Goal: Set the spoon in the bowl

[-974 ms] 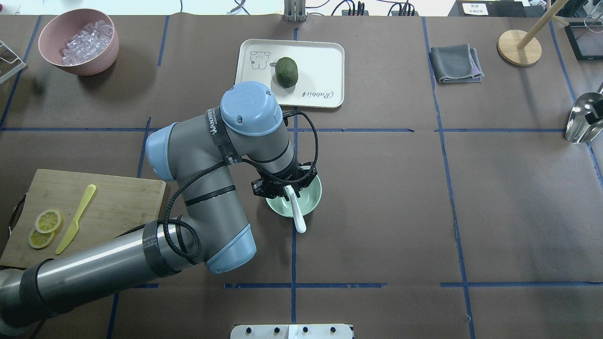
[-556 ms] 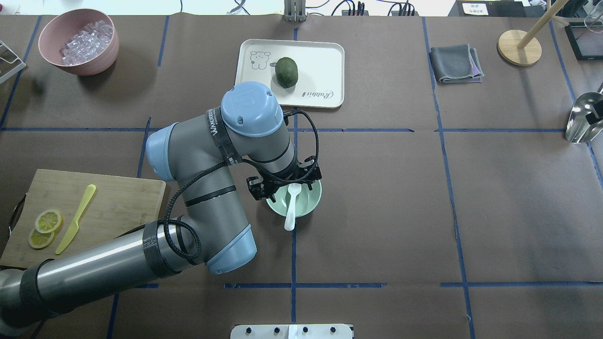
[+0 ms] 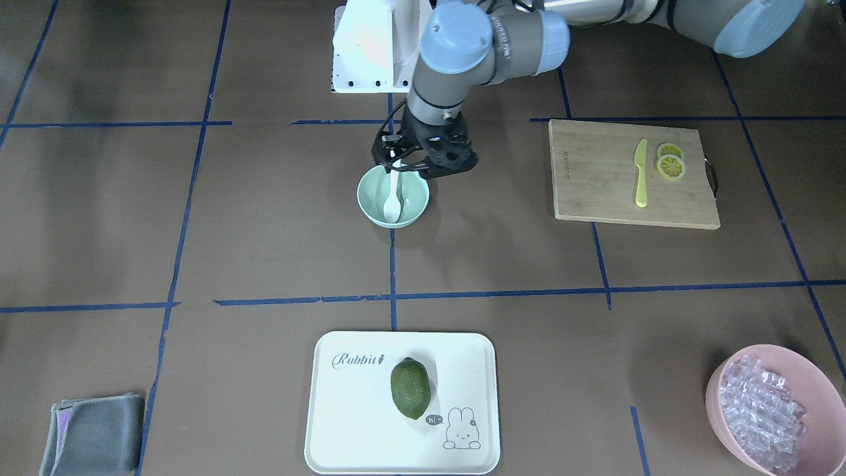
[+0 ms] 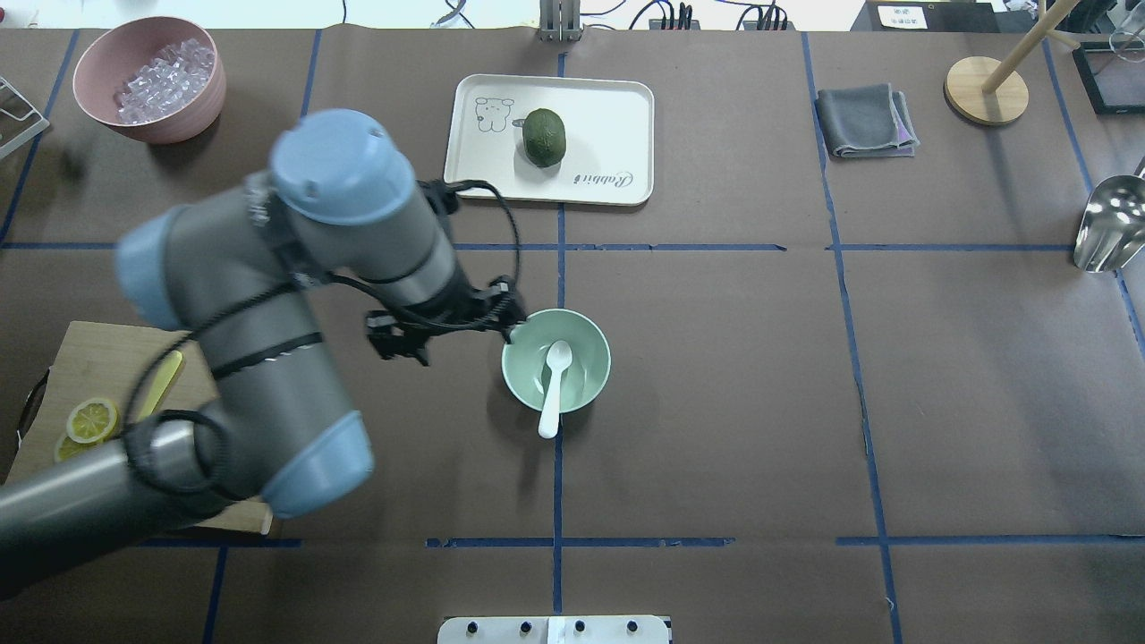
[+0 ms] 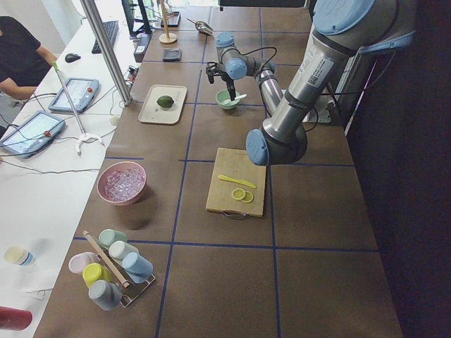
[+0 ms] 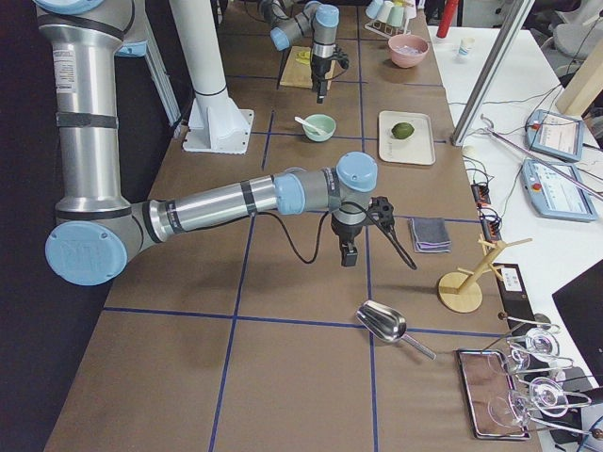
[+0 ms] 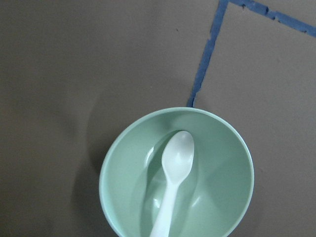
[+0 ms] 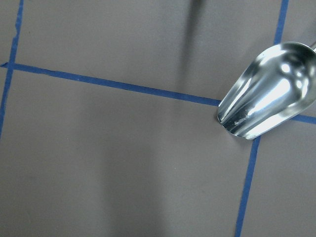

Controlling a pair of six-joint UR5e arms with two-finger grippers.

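Change since 0.6 s ago: left gripper (image 4: pixel 450 333) has drawn off the bowl's rim and swung to the robot's left, and its arm has shifted with it; the spoon lies where it lay then.
Left gripper: jaws spread wide and holding nothing. In the overhead view it hangs over the table (image 4: pixel 716 402) just beside the bowl's left edge, apart from the spoon.
Spoon (image 4: pixel 555 376): in the bowl, oval head face up on the bowl's floor. The handle leans on the rim nearest the robot, and its end sticks out past that rim over the table.
Bowl (image 4: pixel 586 349): pale green, upright, on a blue tape line near the table's middle.
Left arm (image 4: pixel 358 233): its elbow now covers part of the cutting board (image 4: pixel 98 358).
Right gripper (image 6: pixel 349 249): seen only from the side camera, so whether it is open or shut cannot be told. It hangs over bare table near the metal scoop (image 4: pixel 1105 224).
On the board: yellow knife (image 3: pixel 640 172) and lemon slices (image 3: pixel 669 160).
Farther out: tray (image 4: pixel 626 98) with a green fruit (image 4: pixel 545 136) on it, pink bowl (image 4: pixel 152 125) of clear pieces at the far left corner, grey cloth (image 4: pixel 863 121) folded at the far right.
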